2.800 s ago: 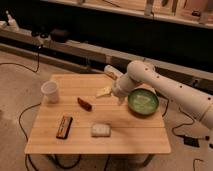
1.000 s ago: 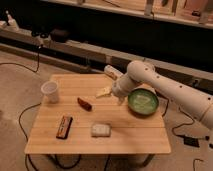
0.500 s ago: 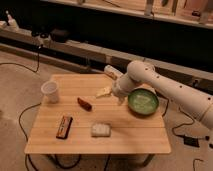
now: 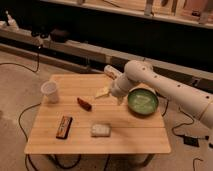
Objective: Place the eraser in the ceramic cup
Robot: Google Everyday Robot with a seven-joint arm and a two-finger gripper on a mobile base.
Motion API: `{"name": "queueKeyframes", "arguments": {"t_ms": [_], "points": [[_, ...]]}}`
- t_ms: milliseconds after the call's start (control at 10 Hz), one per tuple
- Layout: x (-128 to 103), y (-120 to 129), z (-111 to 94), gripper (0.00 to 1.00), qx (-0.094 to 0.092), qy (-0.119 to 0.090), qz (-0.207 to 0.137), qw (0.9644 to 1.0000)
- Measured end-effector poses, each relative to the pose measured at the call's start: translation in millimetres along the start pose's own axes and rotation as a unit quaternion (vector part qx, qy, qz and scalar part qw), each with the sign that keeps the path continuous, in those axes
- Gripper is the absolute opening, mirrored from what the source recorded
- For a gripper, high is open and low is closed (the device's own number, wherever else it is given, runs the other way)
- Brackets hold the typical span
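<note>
Nothing had shifted: gripper (image 4: 103,92) hovered mid-table beside bowl (image 4: 142,101), jaws open; eraser (image 4: 64,126) lay flat front-left, apart from cup (image 4: 50,92) behind it, evidently since no pickup had begun.

The gripper (image 4: 102,92) hangs over the back-middle of the wooden table (image 4: 135,136); a wide green bowl (image 4: 142,113) stands just beside it, on the picture's right; a small red-brown oblong thing (image 4: 84,103) lies near it, toward the front and left; a pale grey-white pad (image 4: 100,130) lies farther forward, almost straight in front of it; black cables (image 4: 22,120) trail over the floor well to its left.
</note>
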Motion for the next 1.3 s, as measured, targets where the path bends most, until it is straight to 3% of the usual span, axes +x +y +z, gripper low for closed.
{"name": "queueKeyframes", "arguments": {"t_ms": [100, 400, 600, 900, 1100, 1300], "points": [[-5.1, -16.5, 6.5, 0.80, -0.042, 0.005, -0.045, 0.9981], [-26.8, -59.7, 25.9, 0.80, -0.113, 0.002, -0.114, 0.9871], [-44.5, -88.1, 38.2, 0.80, -0.125, -0.010, -0.126, 0.9840], [-45.8, -87.3, 38.1, 0.80, -0.129, -0.011, -0.126, 0.9836], [-45.4, -91.0, 49.5, 0.80, -0.125, -0.008, -0.117, 0.9852], [-42.4, -105.4, 79.1, 0.80, -0.109, 0.000, -0.101, 0.9889]]}}
